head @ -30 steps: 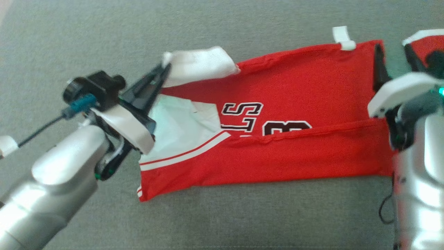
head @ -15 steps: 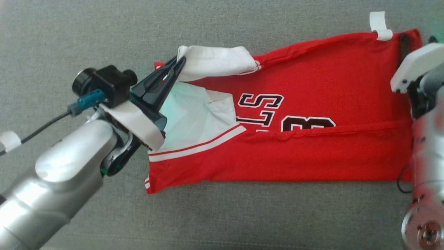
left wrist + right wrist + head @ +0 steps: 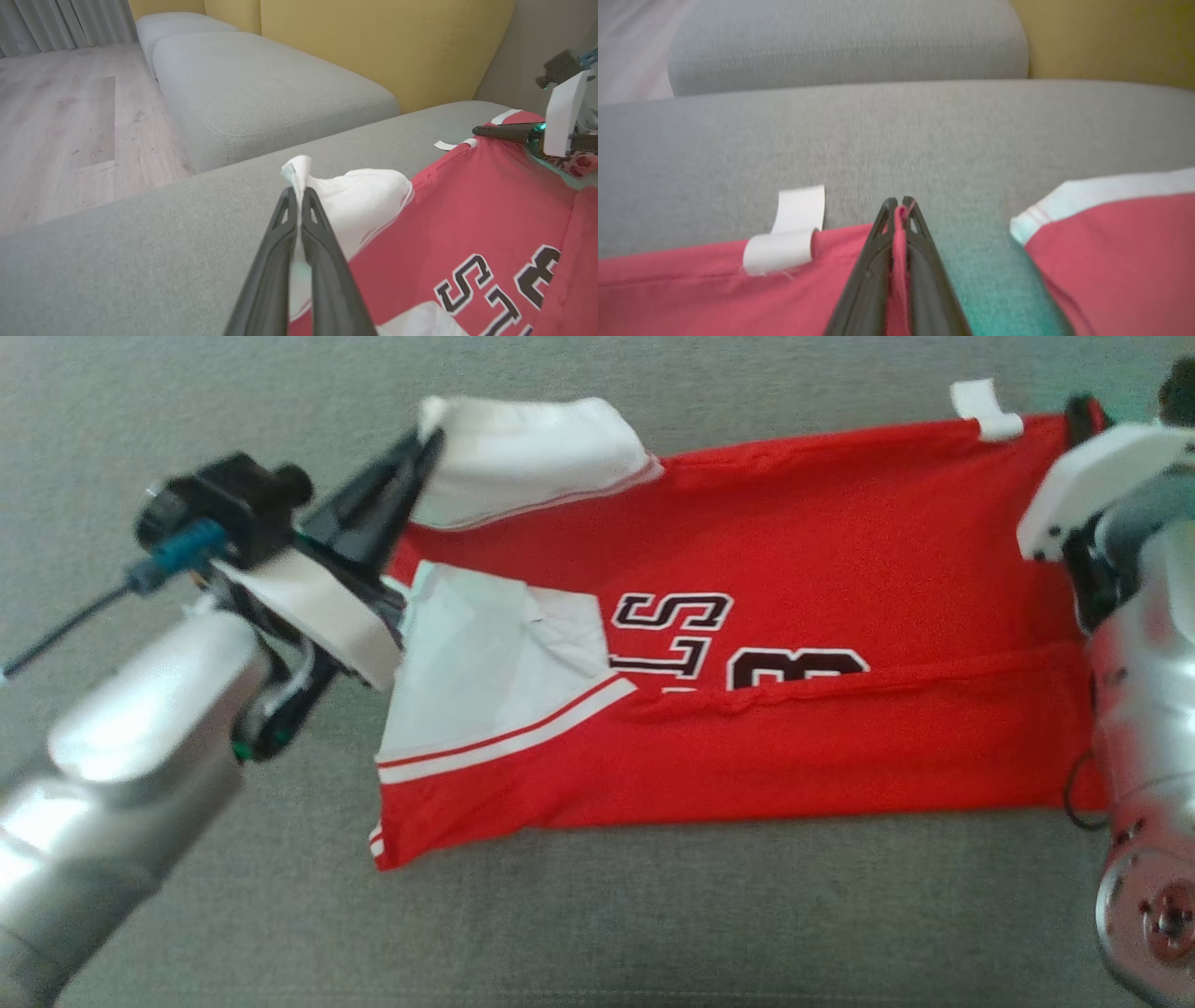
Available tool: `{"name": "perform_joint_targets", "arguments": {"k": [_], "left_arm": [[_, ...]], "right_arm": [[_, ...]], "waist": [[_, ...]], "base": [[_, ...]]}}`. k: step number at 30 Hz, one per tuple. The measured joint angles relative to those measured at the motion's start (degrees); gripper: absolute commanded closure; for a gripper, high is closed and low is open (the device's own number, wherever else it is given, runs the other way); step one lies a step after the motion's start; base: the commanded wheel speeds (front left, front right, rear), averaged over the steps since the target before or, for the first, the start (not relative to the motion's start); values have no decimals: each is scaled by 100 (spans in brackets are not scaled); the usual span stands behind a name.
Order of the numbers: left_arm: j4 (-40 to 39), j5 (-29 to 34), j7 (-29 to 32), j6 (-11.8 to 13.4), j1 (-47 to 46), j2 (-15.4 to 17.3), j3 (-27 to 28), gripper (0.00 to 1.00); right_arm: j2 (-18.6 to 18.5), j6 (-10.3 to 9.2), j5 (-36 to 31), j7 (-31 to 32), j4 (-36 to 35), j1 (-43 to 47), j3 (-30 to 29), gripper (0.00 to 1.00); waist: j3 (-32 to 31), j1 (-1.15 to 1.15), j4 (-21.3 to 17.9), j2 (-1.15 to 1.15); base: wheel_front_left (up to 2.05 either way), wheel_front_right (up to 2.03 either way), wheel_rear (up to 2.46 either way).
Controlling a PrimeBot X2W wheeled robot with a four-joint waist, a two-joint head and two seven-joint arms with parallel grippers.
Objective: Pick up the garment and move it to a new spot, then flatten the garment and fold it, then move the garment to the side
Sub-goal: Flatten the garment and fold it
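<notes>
Red jersey [image 3: 794,569] lies partly folded along a grey sofa cushion [image 3: 653,915], gripped at both ends. The left hand [image 3: 296,193] is pinched tight on the white sleeve [image 3: 523,457], holding it up off the cushion. The right hand [image 3: 899,205] is clamped on the red edge beside a white tag [image 3: 784,242]. Each grip appears to catch only a thin margin of cloth, though blur makes this hard to judge. An uneven pull could slip the fabric free or drag the lower fold open.
</notes>
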Motion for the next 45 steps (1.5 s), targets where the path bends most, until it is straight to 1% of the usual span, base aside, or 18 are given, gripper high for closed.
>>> {"name": "perform_joint_targets", "arguments": {"k": [5, 11, 14, 20, 24, 29, 33, 38, 41, 45], "left_arm": [[370, 3, 10, -19, -450, 76, 155, 100], [1014, 91, -29, -158, -1061, 31, 215, 100], [1467, 102, -104, -191, -1280, -146, 336, 100], [2302, 277, -541, -220, -1603, -492, 378, 100], [2593, 282, -655, -366, -1638, -719, 372, 100], [2695, 336, -709, -470, -1489, -845, 345, 100], [2693, 335, -717, -515, -1051, -878, 277, 100], [2504, 261, -690, -522, -503, -849, -27, 100], [2292, 212, -435, -542, -220, -713, -243, 100], [1885, 135, 37, -565, 249, -364, -582, 100]], "right_arm": [[36, 0, 491, -363, 172, -497, 330, 100], [70, 0, 1248, -652, 267, -886, 801, 100], [86, 0, 1616, -725, 303, -990, 1038, 100], [56, 0, 2254, -883, 311, -1021, 1414, 100], [13, 0, 2558, -882, 331, -1012, 1731, 100], [-199, 0, 2967, -760, 347, -826, 2149, 100], [-391, 0, 3317, -653, 333, -341, 2451, 100], [-634, 0, 3744, -449, 250, 241, 2817, 100], [-766, 0, 4012, -280, 143, 517, 3051, 100], [-945, 0, 4294, -75, 2, 902, 3373, 100]], "waist": [[-71, 0, -240, 0], [-44, 0, -476, 0], [-40, 1, -545, 0], [-144, 0, -596, 0], [-266, 0, -568, 0], [-456, 0, -456, 0], [-648, -1, -339, 0], [-911, -1, -211, 0], [-1064, -1, -150, 0], [-1219, -1, -97, 0]], "base": [[0, 0, 0], [0, 0, 0], [0, 0, 0], [0, 0, 0], [0, 0, 0], [0, 0, 0], [0, 0, 0], [0, 0, 0], [0, 0, 0], [0, 0, 0]]}}
